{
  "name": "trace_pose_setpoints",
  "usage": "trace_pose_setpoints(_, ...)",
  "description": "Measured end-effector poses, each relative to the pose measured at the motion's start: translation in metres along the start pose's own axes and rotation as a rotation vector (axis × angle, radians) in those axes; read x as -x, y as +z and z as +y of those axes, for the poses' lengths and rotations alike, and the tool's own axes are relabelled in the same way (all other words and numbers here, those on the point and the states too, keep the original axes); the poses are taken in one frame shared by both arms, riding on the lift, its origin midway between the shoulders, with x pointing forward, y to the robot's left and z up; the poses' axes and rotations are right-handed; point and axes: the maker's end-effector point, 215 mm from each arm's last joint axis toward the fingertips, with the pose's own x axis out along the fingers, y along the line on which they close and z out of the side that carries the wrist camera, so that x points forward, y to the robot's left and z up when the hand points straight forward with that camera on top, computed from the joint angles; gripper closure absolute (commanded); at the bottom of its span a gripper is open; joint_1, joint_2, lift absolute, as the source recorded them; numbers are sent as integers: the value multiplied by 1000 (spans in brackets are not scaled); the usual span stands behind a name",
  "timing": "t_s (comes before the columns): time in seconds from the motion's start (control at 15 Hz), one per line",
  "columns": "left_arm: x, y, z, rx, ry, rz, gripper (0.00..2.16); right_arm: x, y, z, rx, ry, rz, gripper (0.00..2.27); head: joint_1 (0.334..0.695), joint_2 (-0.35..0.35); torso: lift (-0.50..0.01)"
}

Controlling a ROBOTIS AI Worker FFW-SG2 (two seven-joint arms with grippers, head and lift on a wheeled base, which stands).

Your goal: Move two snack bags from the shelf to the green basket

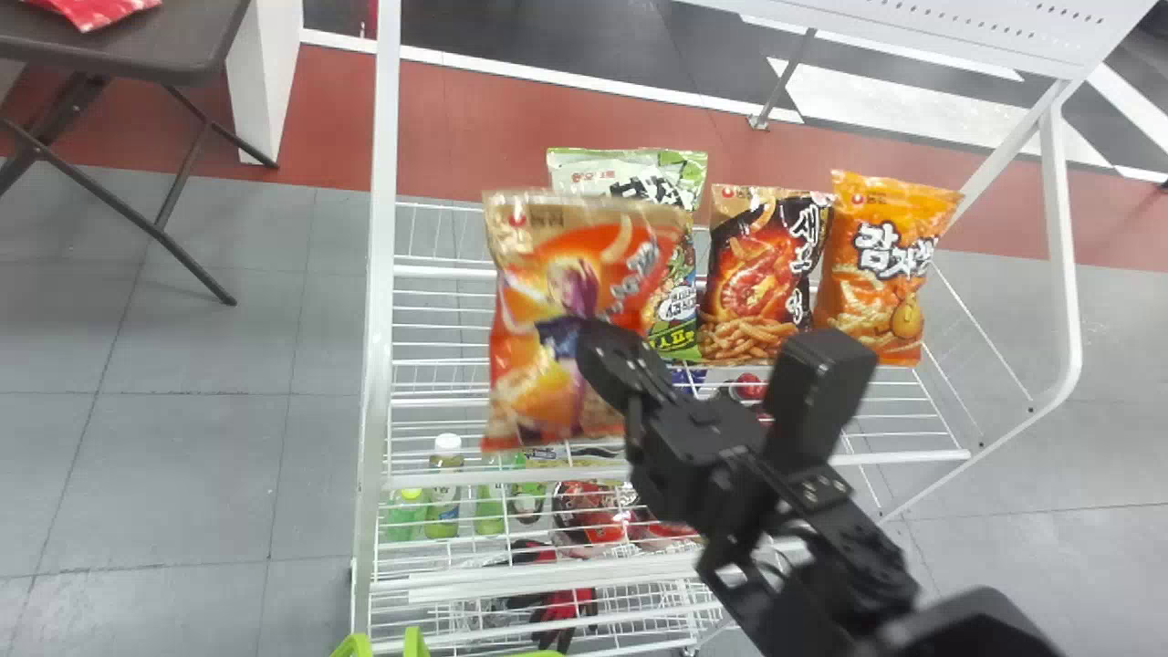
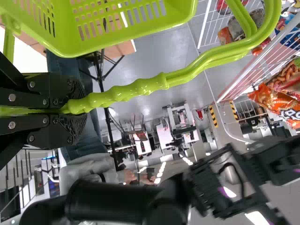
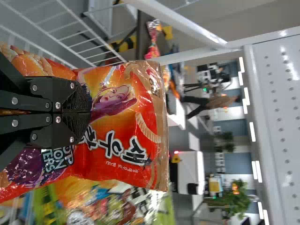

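Observation:
My right gripper [image 1: 607, 360] is shut on an orange-red snack bag [image 1: 534, 301], which hangs upright over the left part of the wire shelf [image 1: 438, 274]. The right wrist view shows the right gripper [image 3: 89, 112] pinching the front of that orange-red bag [image 3: 122, 140]. Partly behind it stands a green snack bag [image 1: 684, 173]; a black-and-orange bag [image 1: 757, 265] and an orange bag [image 1: 885, 265] stand to the right. The left gripper [image 2: 77, 105] is shut on the handle of the green basket [image 2: 126, 28], whose rim [image 1: 415, 643] shows at the head view's bottom edge.
Lower shelf levels hold bottles [image 1: 445, 493] and red packages [image 1: 589, 516]. The rack's white left post [image 1: 379, 274] stands beside the held bag. A dark folding table [image 1: 173, 46] is at the far left, and a perforated white panel [image 1: 1004, 27] is above the shelf.

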Motion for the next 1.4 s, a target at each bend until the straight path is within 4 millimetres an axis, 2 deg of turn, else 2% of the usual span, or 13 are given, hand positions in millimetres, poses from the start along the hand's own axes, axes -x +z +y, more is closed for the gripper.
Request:
trace_pose_setpoints(0.13, -1, 3, 0, -3, 0, -4, 2132, 31, -27, 0, -1, 14, 121, 2253, 695, -350, -15)
trace_pose_setpoints(0.27, -3, 4, 0, -3, -2, -10, 2132, 60, -62, 9, -18, 58, 270, 2253, 695, -350, -15)
trace_pose_setpoints(0.53, -4, 7, -1, -8, -6, -20, 2132, 106, -130, 19, -75, 88, 532, 2253, 695, -350, -15)
trace_pose_setpoints(0.67, -4, 7, -1, -9, -4, -21, 2132, 143, -173, 31, -113, 108, 720, 2253, 695, -350, -15)
trace_pose_setpoints(0.8, -4, 8, 1, -10, 0, -22, 2132, 175, -196, 51, -151, 157, 852, 2253, 695, -350, -15)
trace_pose_setpoints(0.93, -5, 10, 1, -11, 2, -27, 2132, 184, -193, 71, -160, 214, 873, 2253, 695, -350, -15)
trace_pose_setpoints(1.13, -7, 12, 1, -14, 6, -28, 2132, 185, -195, 95, -169, 278, 884, 2253, 695, -350, -15)
trace_pose_setpoints(1.27, -8, 13, 0, -15, 5, -25, 2132, 181, -202, 108, -170, 307, 895, 2253, 695, -350, -15)
trace_pose_setpoints(1.4, -8, 13, 0, -14, 4, -24, 2132, 177, -219, 119, -154, 320, 929, 2253, 695, -350, -15)
